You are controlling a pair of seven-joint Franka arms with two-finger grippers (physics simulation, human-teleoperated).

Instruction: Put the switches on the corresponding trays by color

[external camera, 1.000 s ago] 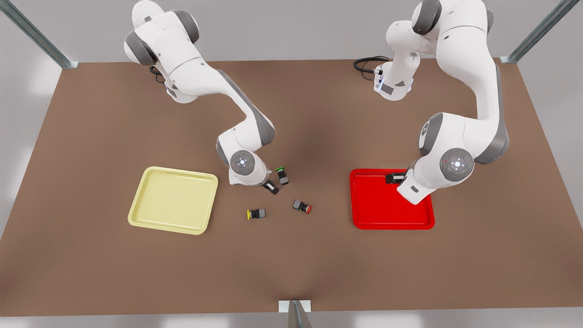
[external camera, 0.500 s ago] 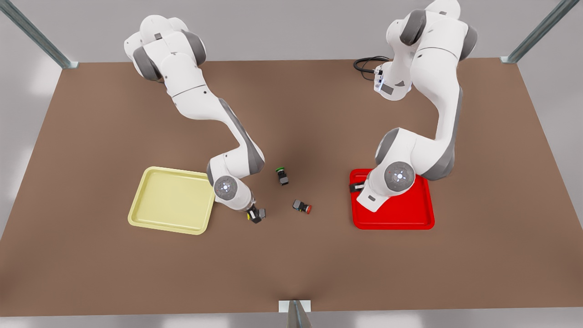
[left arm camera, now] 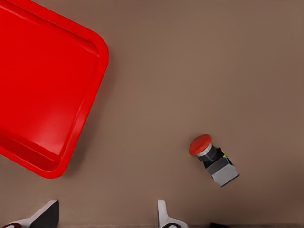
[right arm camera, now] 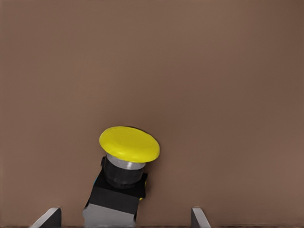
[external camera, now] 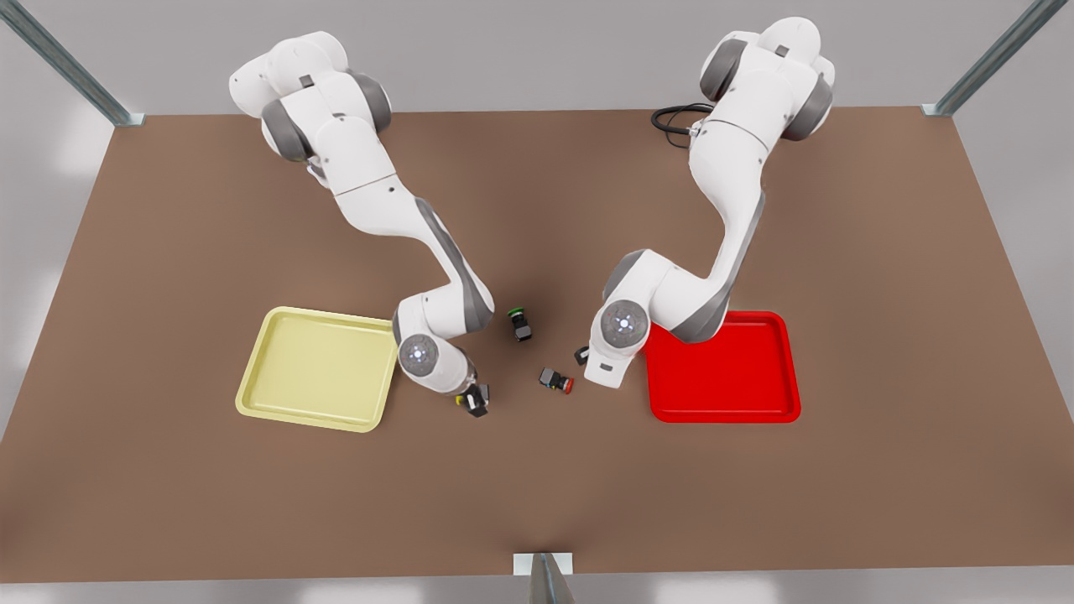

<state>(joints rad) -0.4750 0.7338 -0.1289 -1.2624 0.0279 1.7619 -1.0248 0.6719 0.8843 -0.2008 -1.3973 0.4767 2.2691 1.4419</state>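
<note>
The yellow-capped switch (external camera: 461, 400) (right arm camera: 128, 161) lies on its side on the table, just off the pale yellow tray (external camera: 319, 369). My right gripper (external camera: 477, 404) (right arm camera: 124, 218) is low over it, open, its fingertips (right arm camera: 50, 216) standing either side of the dark body. The red-capped switch (external camera: 555, 381) (left arm camera: 212, 158) lies on its side between the arms, short of the red tray (external camera: 722, 403) (left arm camera: 42, 95). My left gripper (external camera: 581, 356) (left arm camera: 104, 218) hovers open next to the red switch and the tray's edge, with nothing between its fingers (left arm camera: 164, 216).
A green-capped switch (external camera: 520, 323) lies on the brown table (external camera: 537, 486) behind the other two, between the two arms. Both trays hold nothing. A black cable (external camera: 675, 117) coils at the back.
My left gripper has swung off the red tray toward the front view's left, ending beside the red switch. My right gripper stays at the yellow switch, having shifted only slightly.
</note>
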